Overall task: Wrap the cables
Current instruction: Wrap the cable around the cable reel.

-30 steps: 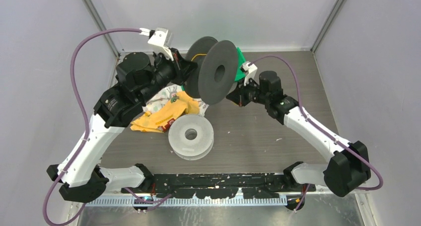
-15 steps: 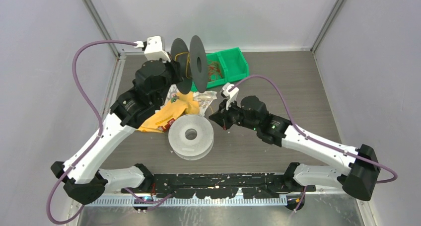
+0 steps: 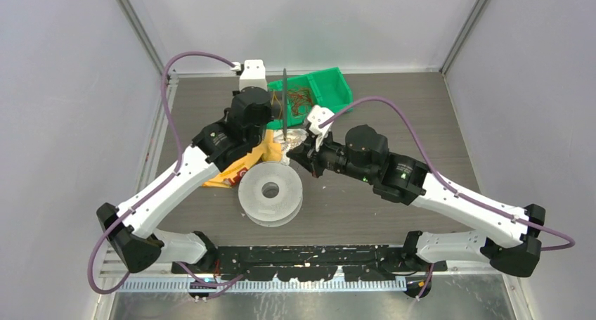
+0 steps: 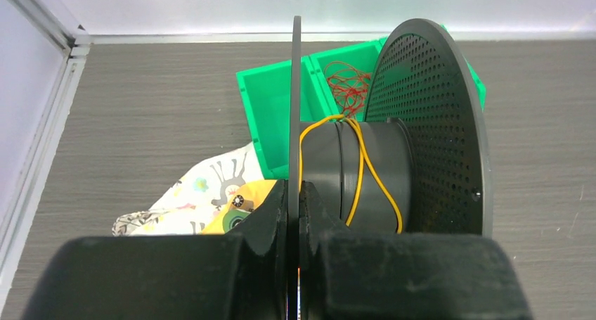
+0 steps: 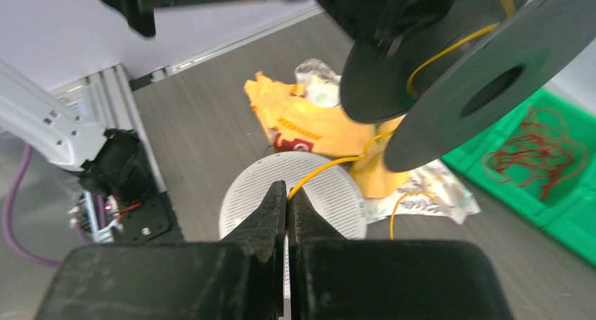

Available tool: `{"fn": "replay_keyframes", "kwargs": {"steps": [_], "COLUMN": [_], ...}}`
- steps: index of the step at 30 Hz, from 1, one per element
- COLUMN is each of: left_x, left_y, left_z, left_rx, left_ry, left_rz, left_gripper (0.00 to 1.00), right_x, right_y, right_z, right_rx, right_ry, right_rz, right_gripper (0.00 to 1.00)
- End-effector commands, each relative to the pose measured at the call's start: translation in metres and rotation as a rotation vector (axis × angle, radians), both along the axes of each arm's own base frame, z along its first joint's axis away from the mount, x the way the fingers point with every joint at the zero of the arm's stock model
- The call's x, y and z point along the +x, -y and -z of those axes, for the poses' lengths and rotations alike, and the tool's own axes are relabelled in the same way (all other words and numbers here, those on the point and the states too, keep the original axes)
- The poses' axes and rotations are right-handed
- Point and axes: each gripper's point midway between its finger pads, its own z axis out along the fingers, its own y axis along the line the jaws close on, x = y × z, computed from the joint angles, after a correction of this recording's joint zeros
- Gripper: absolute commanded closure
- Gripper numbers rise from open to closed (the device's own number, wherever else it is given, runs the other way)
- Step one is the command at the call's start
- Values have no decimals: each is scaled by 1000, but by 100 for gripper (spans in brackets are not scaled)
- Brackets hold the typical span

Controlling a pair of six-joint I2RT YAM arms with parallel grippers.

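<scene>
My left gripper is shut on the thin flange of a dark grey spool and holds it in the air, edge-on in the top view. A yellow cable loops loosely around the spool's hub. It runs down to my right gripper, which is shut on the yellow cable just below the spool. A second yellow strand curls over the cloth. Reddish-brown cables lie tangled in a green bin.
A light grey spool lies flat in the middle of the table under the right gripper. A yellow bag and a patterned cloth lie behind it. Metal rails edge the table.
My left arm has turned the dark spool edge-on, in front of the bin. My right gripper has moved left and nearer, to below the spool.
</scene>
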Motion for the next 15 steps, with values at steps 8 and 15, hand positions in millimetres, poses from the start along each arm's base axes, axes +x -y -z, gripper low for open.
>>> {"fn": "replay_keyframes", "kwargs": {"steps": [8, 15], "left_x": [-16, -38], "left_y": [58, 79], "left_z": [1, 4], "left_rx": [62, 50], "left_ry": [29, -12], "left_rz": [245, 440], "left_gripper": [99, 99], "right_x": [49, 81], "right_y": [34, 57], "right_z": [-51, -51], "right_rx": [-95, -93], "right_ry": [282, 270], "right_rz": [173, 238], "right_gripper": [100, 100]}}
